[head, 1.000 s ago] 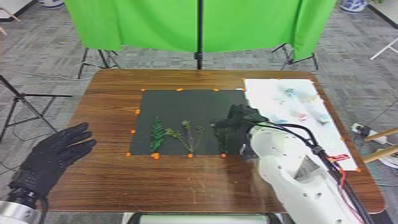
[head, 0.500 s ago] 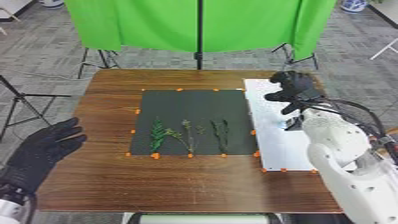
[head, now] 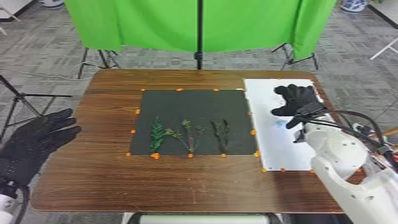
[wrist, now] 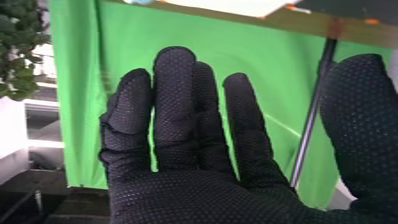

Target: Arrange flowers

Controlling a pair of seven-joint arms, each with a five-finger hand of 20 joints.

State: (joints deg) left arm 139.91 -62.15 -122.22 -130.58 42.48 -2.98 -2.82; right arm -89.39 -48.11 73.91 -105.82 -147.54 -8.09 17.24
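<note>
Dark sheet [head: 184, 103], head view: on it lie, side by side and apart, the fern leaf [head: 157, 136], the branched sprig [head: 188, 138] and the narrow stems [head: 221, 136]; this greenery, I think, is the part which is done

White sheet [head: 286, 151]: my right hand [head: 298, 99] is above its far part, and nearer to me there is a pale bluish piece [head: 281, 123], maybe a blossom

Flowers: I see none on the dark sheet, so I judge that the work is rather at its beginning, and blossoms must be added to the greenery

Left hand [head: 38, 139]: it is beside the table [head: 169, 187], at its left side, the fingers loose and without any thing

Right arm [head: 345, 160]: it covers some of the white sheet, so what lies under it I cannot tell

Right fingers [wrist: 174, 115], right wrist view: they are released and nearly straight, the thumb [wrist: 360, 107] stands apart, nothing is grasped

Palm: its lower part is cut off by the edge
</note>
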